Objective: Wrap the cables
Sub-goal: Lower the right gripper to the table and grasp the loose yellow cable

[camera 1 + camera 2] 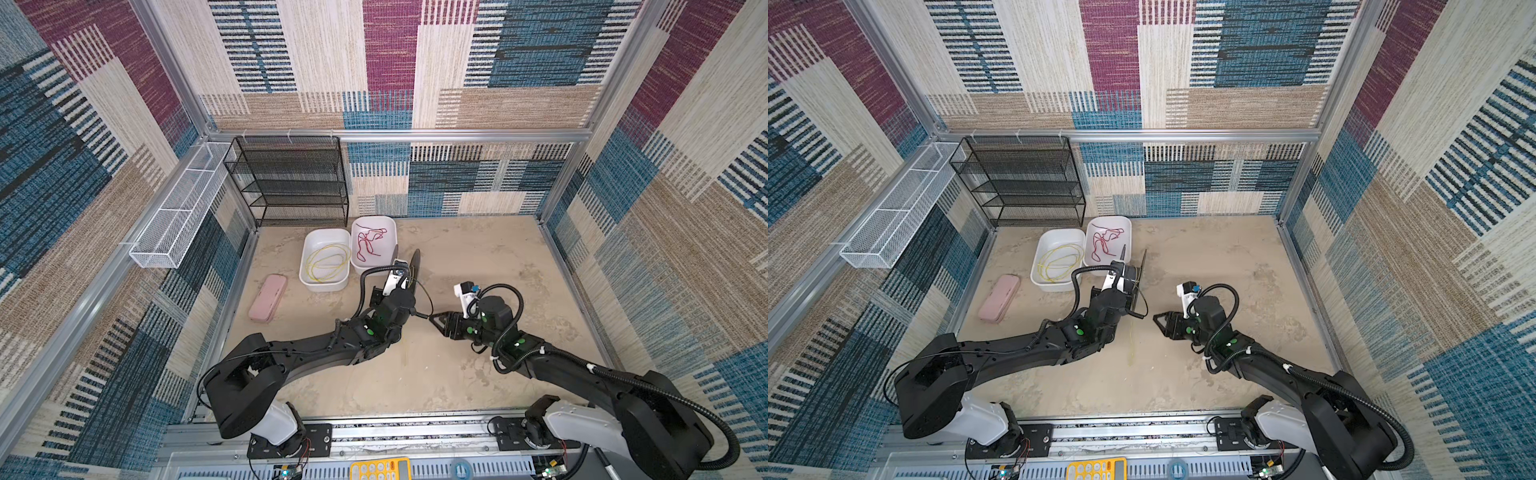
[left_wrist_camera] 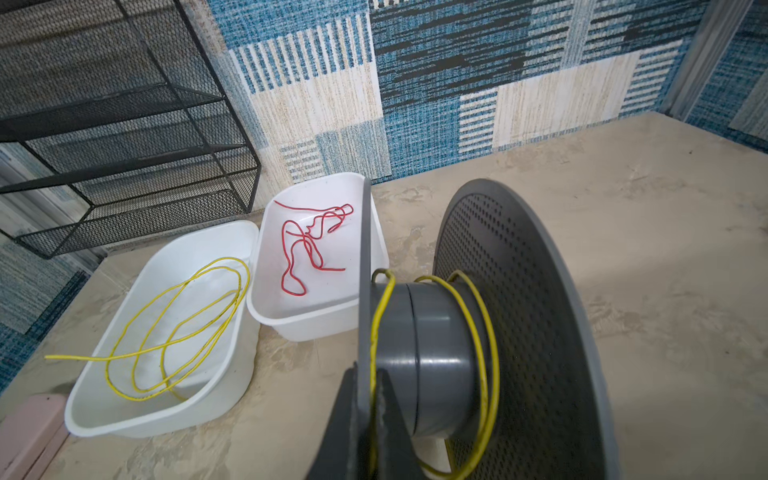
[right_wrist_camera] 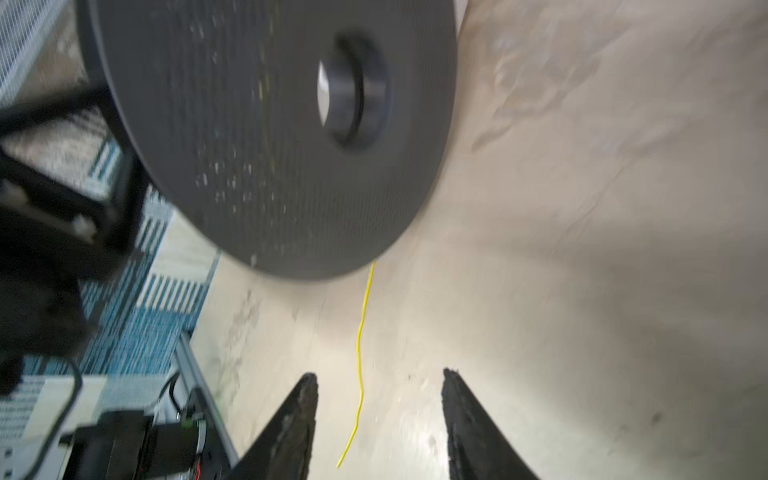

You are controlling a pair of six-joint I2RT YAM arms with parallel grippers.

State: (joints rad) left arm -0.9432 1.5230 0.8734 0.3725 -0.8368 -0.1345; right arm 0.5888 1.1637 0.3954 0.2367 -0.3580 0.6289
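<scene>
My left gripper (image 2: pixel 368 370) is shut on the thin flange of a grey spool (image 2: pixel 436 332), and a strand of yellow cable (image 2: pixel 484 345) is pinched against that flange. The cable loops loosely round the hub. Its free end hangs down from the spool (image 3: pixel 249 145) as a thin yellow strand (image 3: pixel 360 345), untouched, just beyond the fingertips of my open right gripper (image 3: pixel 380 376). In both top views the right gripper (image 1: pixel 434 320) points left at the raised spool (image 1: pixel 415 262). More yellow cable (image 1: pixel 326 264) lies coiled in a white tub (image 2: pixel 124 419).
A second white tub (image 1: pixel 388 226) behind holds a thin red cord (image 1: pixel 370 243). A pink case (image 1: pixel 268 298) lies left of the tubs. A black mesh shelf (image 1: pixel 291 183) stands at the back left, and a white mesh basket (image 1: pixel 178 212) hangs on the left wall.
</scene>
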